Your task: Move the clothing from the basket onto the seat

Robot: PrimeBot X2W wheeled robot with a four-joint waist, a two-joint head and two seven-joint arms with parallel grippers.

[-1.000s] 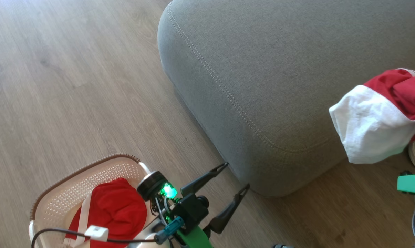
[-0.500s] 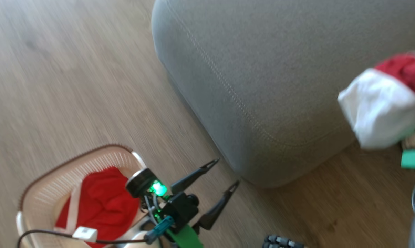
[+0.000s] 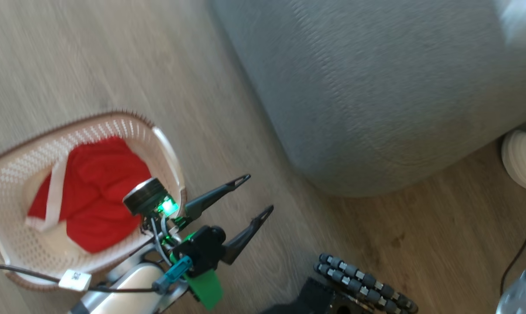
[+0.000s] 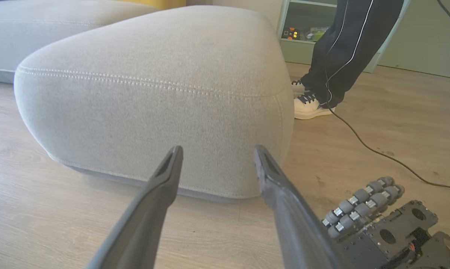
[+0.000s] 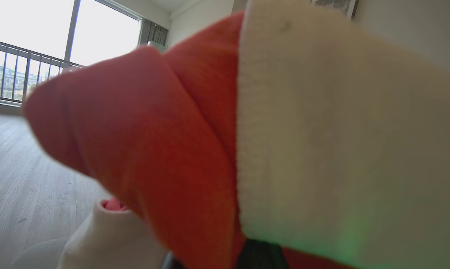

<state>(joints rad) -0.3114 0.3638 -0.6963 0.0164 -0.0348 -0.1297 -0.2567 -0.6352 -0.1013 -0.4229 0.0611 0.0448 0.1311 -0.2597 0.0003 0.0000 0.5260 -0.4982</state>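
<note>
A red-and-white piece of clothing (image 5: 225, 142) hangs right in front of the right wrist camera, and my right gripper is shut on it, its fingers hidden under the cloth. A second, mostly red garment with a white strip (image 3: 92, 192) lies in the cream basket (image 3: 9, 183) on the floor at the left. My left gripper (image 3: 258, 192) stands open and holds nothing, just right of the basket, pointing at the grey seat (image 3: 376, 96). In the left wrist view the seat (image 4: 154, 74) rises behind the open left gripper (image 4: 218, 149).
A person stands by the seat's far corner, with dark trouser legs (image 4: 344, 45) and a white shoe (image 3: 522, 161). A black cable (image 4: 378, 149) trails over the wooden floor. My base's roller wheel (image 3: 363, 283) sits low at the right of the left gripper.
The head camera has swung, so the basket now sits higher in a blurred picture. The held red-and-white garment has risen out past the upper right edge. The left gripper stays open.
</note>
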